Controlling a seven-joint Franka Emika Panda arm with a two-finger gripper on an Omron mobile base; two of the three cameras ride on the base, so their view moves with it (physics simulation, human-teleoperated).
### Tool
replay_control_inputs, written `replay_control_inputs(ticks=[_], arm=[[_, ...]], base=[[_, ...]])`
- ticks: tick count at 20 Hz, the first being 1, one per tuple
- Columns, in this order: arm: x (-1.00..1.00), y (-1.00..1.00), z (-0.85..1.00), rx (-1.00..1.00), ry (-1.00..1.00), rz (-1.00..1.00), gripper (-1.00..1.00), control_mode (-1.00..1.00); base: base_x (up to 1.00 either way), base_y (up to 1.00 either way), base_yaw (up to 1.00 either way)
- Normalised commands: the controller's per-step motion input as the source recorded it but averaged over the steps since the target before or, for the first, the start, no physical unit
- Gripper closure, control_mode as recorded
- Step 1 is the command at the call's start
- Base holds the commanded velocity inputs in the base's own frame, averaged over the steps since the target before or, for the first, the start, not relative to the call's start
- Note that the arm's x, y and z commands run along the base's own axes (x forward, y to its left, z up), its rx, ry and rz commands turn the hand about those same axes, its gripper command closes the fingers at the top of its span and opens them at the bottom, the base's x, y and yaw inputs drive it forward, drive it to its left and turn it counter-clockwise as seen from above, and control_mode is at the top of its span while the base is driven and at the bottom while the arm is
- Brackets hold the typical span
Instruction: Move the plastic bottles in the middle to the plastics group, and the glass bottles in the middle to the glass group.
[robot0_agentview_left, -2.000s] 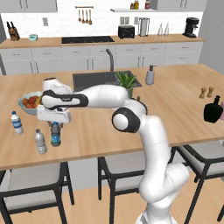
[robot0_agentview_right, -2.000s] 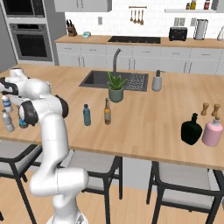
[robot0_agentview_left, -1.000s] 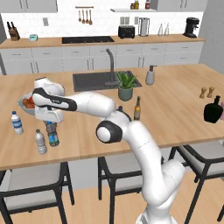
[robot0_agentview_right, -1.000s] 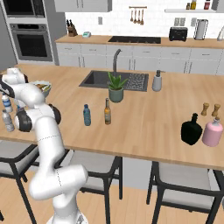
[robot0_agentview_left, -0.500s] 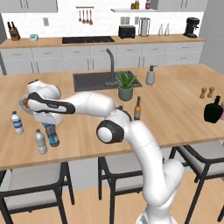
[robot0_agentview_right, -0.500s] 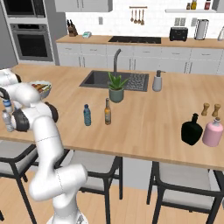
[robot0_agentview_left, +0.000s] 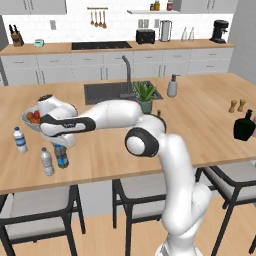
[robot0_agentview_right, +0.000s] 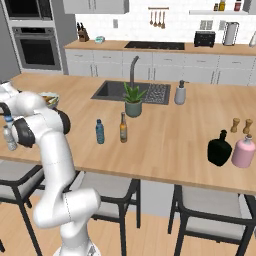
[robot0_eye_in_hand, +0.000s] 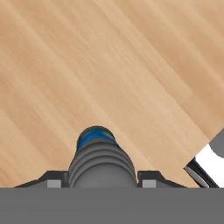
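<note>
The wooden island counter (robot0_agentview_left: 200, 125) carried everything, and the sink (robot0_agentview_left: 107, 92) set into it serves as the landmark. Far to the sink's right stood the squat black glass bottle (robot0_agentview_right: 219, 148), the glass group. Just in front of the sink, near the potted plant (robot0_agentview_right: 133, 102), the pale blue plastic bottle (robot0_agentview_right: 100, 132) and the amber glass bottle (robot0_agentview_right: 123, 128) stood upright, close together but apart.

Well to the sink's left, at the counter's front edge, the plastics group stood: the blue-capped bottle (robot0_agentview_left: 20, 140) and the ribbed grey bottle (robot0_agentview_left: 47, 162). Just beside the ribbed one was the dark plastic bottle (robot0_agentview_left: 61, 156), leaning to the left and under the arm's hand.

In the hand view the gripper (robot0_eye_in_hand: 98, 180) looked down the length of that dark bottle, one finger pad on each side of its ribbed body, clasped about it.

As a judgement, the bottle would be light, smooth and slightly yielding, not fragile. The ribbed upper body gives the pads purchase; a moderate squeeze there should do, since crushing could let it slip.
</note>
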Motion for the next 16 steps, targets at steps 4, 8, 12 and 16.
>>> replay_control_inputs(ticks=[4, 8, 12, 16], arm=[[0.16, -0.15, -0.24, 0.11, -0.01, -0.01, 1.0, -1.0], [0.24, 0.0, -0.14, 0.03, 0.0, 0.0, 1.0, -1.0], [0.19, 0.0, -0.07, 0.0, 0.0, 0.0, -1.0, -1.0], [0.13, 0.0, -0.01, 0.0, 0.0, 0.0, -1.0, -1.0]], base=[[0.0, 0.0, 0.0], [0.0, 0.0, 0.0], [0.0, 0.0, 0.0], [0.0, 0.0, 0.0]])
